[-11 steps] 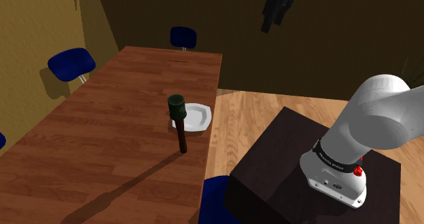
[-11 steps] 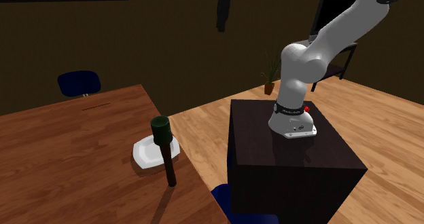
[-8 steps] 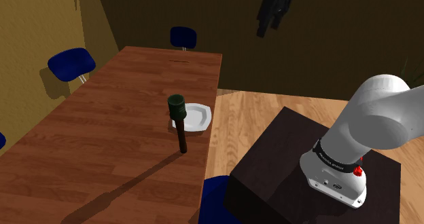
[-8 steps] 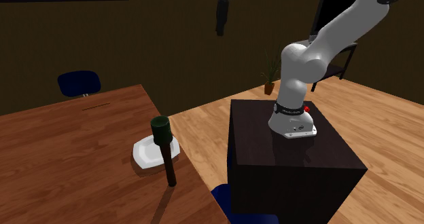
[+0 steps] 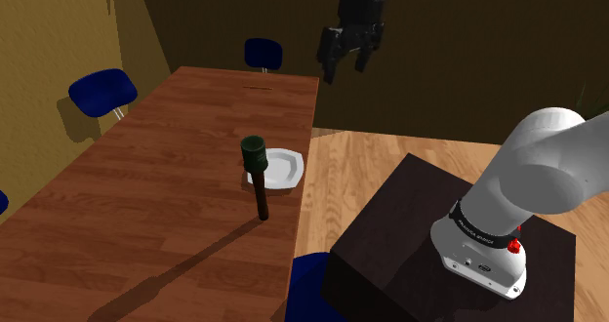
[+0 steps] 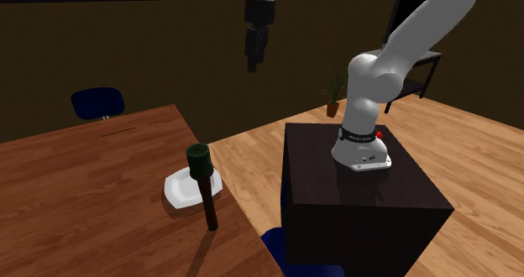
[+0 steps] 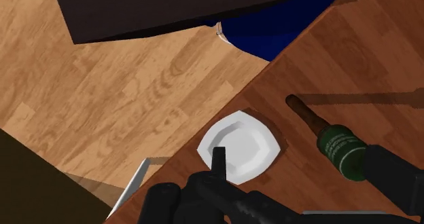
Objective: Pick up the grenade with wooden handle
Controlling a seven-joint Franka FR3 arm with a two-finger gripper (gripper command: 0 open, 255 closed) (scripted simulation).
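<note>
**Stick grenade: on table, not held**

Grenade (image 5: 259,179): stands upright on its handle end. Dk green cylindrical head on top, brown wood-look handle below. It's near the table (image 5: 146,203) edge facing the stand (image 5: 390,232), just beside a white plate (image 5: 285,169) w/ squarish, rounded rim. Table: long, reddish plank grain, straight edges. I see the gripper (image 5: 344,68) high up, well apart from the grenade, fingers spread wide w/ nothing btwn them.

A white arm (image 5: 547,164) of rounded, glossy links is ringed near its base (image 5: 485,261) by a dark lettered band (image 5: 476,230); a red button (image 5: 514,231) is set beside it; all-black jaws are fitted
</note>
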